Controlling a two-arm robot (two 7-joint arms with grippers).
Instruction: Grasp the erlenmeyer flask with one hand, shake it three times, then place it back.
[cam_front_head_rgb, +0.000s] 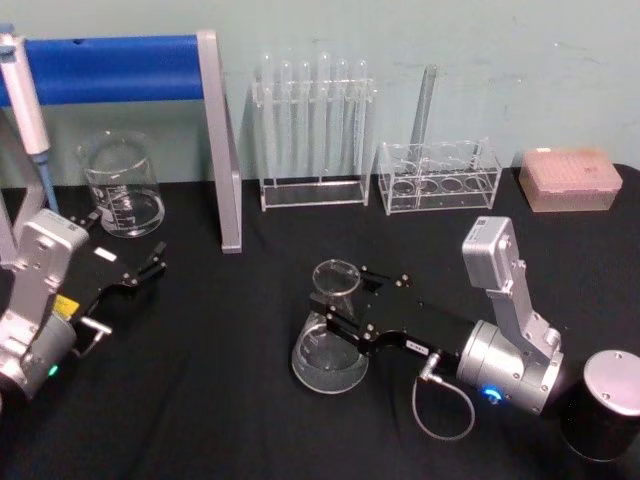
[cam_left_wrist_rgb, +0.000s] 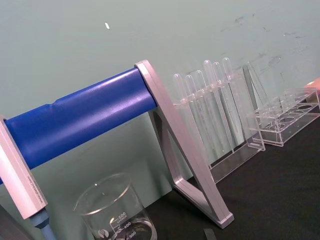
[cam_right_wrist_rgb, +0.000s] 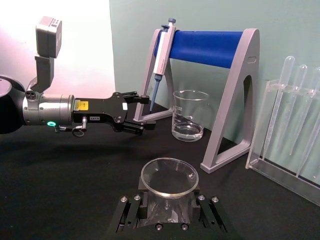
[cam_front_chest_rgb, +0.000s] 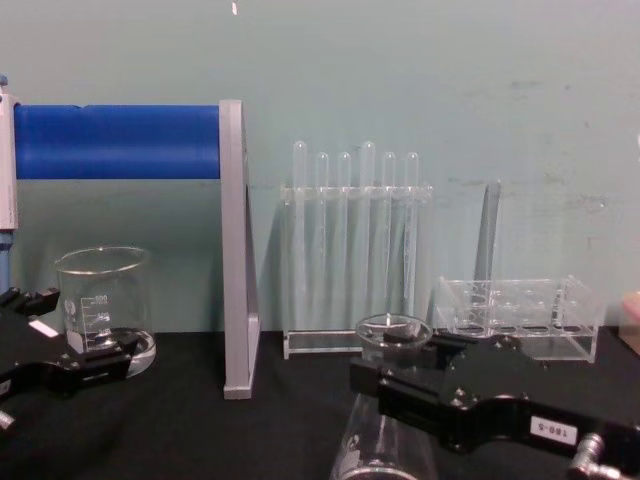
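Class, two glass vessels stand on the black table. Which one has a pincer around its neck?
The conical erlenmeyer flask: the right pincer is around its neck. The straight-sided beaker stands free by the left pincer.

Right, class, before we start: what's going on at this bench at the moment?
The robot's right gripper is closed around the neck of the erlenmeyer flask, which appears to stand on the black table, near the front middle. So the flask is grasped but apparently about to be released after shaking. The left gripper hangs open and idle on the left, near the beaker.
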